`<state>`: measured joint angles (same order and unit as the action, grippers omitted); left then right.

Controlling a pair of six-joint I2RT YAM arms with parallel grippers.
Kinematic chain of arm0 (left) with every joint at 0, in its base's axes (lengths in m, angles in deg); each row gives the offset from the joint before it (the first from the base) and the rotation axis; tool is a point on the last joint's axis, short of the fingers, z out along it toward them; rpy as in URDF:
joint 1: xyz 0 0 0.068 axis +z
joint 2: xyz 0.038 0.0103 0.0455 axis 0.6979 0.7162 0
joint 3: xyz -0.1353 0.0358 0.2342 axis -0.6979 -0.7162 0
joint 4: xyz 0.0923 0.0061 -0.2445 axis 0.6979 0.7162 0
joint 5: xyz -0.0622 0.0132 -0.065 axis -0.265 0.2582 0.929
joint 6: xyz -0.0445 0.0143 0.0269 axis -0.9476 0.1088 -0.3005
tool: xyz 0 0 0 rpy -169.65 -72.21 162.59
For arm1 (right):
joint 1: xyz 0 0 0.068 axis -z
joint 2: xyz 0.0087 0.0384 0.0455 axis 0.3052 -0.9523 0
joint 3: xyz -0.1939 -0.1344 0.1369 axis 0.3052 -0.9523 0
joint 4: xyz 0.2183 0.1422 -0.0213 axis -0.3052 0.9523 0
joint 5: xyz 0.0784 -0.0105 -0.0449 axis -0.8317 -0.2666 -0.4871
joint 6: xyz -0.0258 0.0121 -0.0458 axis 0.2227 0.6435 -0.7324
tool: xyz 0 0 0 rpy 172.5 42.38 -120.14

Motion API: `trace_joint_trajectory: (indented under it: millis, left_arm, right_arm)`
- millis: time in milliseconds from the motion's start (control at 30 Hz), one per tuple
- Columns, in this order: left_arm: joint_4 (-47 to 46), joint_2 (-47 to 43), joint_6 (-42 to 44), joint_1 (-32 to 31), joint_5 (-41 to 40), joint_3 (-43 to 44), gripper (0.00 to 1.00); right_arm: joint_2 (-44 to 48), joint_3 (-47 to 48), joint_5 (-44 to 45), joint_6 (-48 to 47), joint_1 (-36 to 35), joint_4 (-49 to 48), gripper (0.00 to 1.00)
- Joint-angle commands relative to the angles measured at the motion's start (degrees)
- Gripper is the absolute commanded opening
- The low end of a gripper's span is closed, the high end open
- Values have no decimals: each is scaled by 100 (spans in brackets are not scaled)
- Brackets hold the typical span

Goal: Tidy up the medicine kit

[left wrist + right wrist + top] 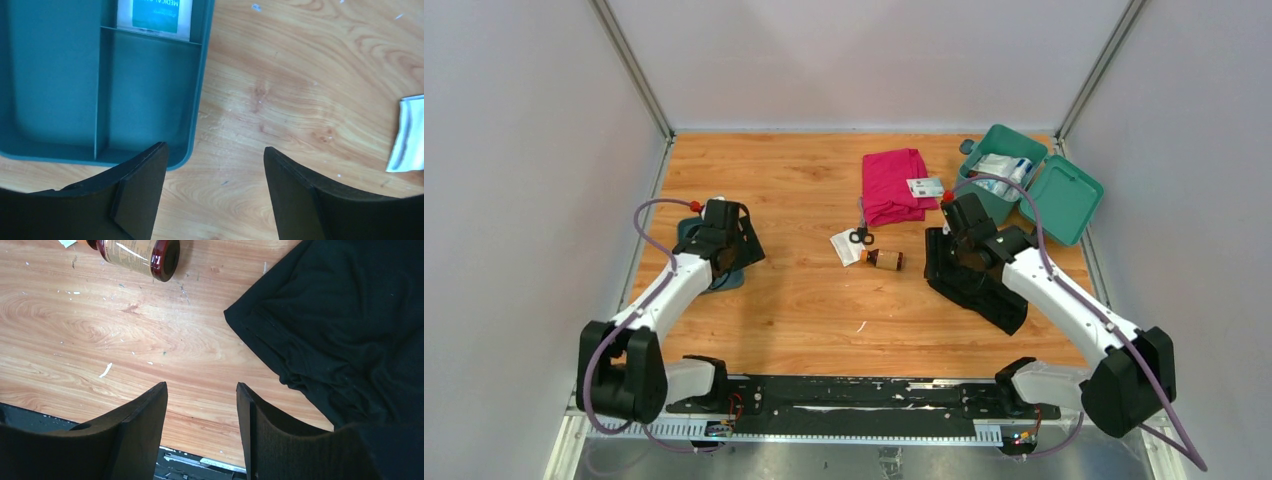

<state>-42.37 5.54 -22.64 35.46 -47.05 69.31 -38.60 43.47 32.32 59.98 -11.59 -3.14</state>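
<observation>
The left gripper (214, 147) is opened wide, the right gripper (201, 385) narrower, both are seen empty over the wooden table (794, 300), left of the medicine kit (1064, 200).

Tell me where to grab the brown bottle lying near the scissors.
Grip the labelled middle of the brown bottle, coming down from above with the right end effector, closing across its width. It lies on its side, so the round body would likely roll if pushed sideways.

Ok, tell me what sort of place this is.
Probably a lab robot cell: plain white walls on metal posts box in a wood table, and the left arm and right arm are bolted to a rail at its near edge.
</observation>
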Motion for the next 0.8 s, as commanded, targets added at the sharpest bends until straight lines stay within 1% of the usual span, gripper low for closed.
trace_joint_trajectory:
  millis: [0, 133, 267, 333, 400, 600, 767]
  left_arm:
    - [-451, 578, 193, 57, -140, 206, 73]
    - [-757, 947, 444, 71, -674, 185, 69]
    - [-785, 1422, 666, 80, -882, 361, 58]
    - [-878, 1594, 764, 80, -724, 398, 51]
    - [-949, 1733, 811, 79, -592, 414, 47]
    - [-966, 2151, 883, 80, -433, 496, 31]
    - [-1201, 2131, 966, 52, 157, 348, 20]
  right_arm:
    - [398, -134, 272, 76, -63, 220, 58]
    - [594, -120, 343, 81, -64, 292, 57]
    - [676, -123, 364, 64, -64, 372, 57]
    - [699, -156, 403, 65, -69, 386, 58]
    - [709, -185, 432, 60, -63, 395, 57]
    - [733, -190, 454, 48, -66, 450, 57]
    - [742, -225, 429, 96, -69, 448, 57]
